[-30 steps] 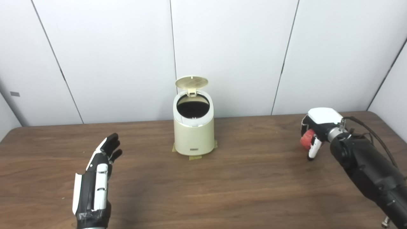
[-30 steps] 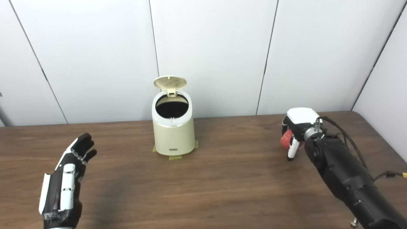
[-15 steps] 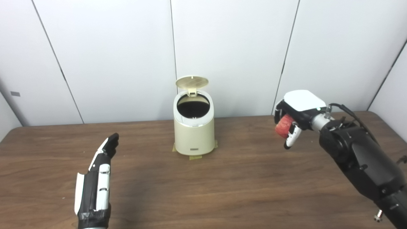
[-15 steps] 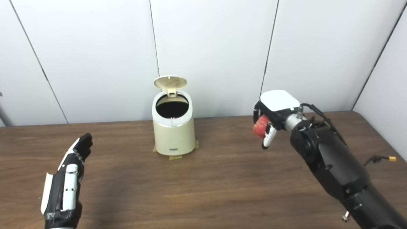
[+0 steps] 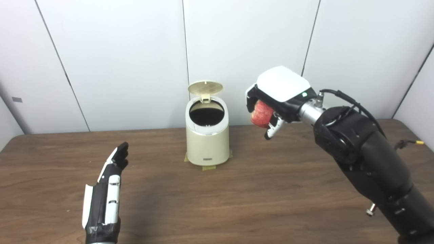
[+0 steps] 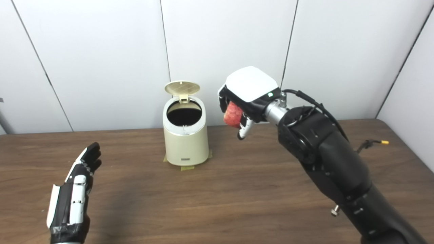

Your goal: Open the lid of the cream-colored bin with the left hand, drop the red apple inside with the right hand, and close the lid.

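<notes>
Left eye view: the cream bin [image 5: 207, 139] stands upright on the wooden table [image 5: 237, 196] near its far edge, on strips of tape [image 5: 208, 167], with its lid [image 5: 205, 87] tipped up at the back and the dark opening exposed. The right hand [image 5: 276, 98] is raised off the table just right of the bin's top, fingers wrapped round the red apple [image 5: 260, 113], which shows beneath the white back of the hand. The left hand [image 5: 106, 189] hovers well above the near left of the table, empty, fingers straight and extended toward the bin, well apart from it. Right eye view: the same layout; the apple [image 6: 232, 114] hangs level with the bin's rim, beside it and not over the opening, and the black right arm [image 6: 325, 156] slopes down to the lower right corner
</notes>
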Controlling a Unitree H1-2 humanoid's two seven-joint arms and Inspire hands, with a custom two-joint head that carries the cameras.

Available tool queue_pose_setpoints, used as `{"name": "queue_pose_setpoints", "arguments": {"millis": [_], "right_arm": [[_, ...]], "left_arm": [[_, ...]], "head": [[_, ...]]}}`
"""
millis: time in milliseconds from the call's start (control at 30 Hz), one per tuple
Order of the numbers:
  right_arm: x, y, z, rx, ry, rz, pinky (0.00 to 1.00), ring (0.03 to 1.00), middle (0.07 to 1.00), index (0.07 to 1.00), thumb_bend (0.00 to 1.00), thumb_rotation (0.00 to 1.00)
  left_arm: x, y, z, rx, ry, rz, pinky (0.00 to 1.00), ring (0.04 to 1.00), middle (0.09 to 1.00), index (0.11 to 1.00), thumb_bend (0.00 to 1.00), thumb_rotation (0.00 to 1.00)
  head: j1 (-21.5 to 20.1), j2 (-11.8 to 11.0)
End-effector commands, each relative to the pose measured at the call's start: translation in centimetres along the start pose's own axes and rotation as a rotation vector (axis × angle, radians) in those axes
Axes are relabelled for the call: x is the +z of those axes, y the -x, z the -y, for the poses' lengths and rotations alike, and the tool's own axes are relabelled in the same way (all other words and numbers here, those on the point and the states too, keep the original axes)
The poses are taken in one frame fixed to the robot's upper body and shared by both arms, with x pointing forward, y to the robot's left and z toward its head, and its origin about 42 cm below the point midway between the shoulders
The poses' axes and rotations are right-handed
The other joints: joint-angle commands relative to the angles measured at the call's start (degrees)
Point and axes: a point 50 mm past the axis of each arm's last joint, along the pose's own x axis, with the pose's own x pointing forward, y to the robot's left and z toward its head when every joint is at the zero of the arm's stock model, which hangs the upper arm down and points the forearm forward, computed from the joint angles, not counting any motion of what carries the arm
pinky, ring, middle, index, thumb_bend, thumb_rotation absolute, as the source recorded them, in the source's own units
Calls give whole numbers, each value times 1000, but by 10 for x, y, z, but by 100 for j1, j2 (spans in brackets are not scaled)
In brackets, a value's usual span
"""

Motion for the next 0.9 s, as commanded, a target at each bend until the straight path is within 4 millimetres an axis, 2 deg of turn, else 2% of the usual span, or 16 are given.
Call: {"name": "queue_pose_setpoints", "arguments": {"millis": [0,33,100,133,200,267,400,567,867], "right_arm": [[4,-7,37,-110,28,11,398,530,560,476,520,89],[8,-9,40,-124,23,20,407,511,558,458,518,36],[16,-15,44,-159,7,45,508,502,554,439,517,9],[19,-18,45,-175,-8,57,507,486,553,434,517,3],[26,-24,46,-205,-30,82,346,419,558,446,511,0],[30,-32,44,-249,-18,107,301,406,563,450,510,0],[38,-46,40,-258,-40,131,315,435,567,440,510,0],[45,-63,33,-247,-15,158,294,405,569,456,508,0],[45,-94,11,-282,6,203,297,429,564,454,510,0]], "left_arm": [[6,-1,3,-7,13,53,937,944,938,898,195,970],[6,-1,3,-7,12,53,935,944,938,899,195,971],[6,0,4,-4,7,52,935,944,939,900,196,976],[7,0,4,-3,11,51,933,943,938,900,197,977],[7,0,5,-3,17,49,939,946,939,901,194,976],[7,0,6,-4,18,50,941,948,942,903,197,975],[7,1,8,-5,11,48,940,947,943,904,205,977],[8,1,10,1,15,54,927,940,936,895,214,944],[9,1,13,-10,24,49,945,955,947,907,216,972]], "head": [[-4,-5],[2,-4],[16,-5],[22,-3],[28,-1],[36,-2],[75,1],[92,6],[138,-1]]}}
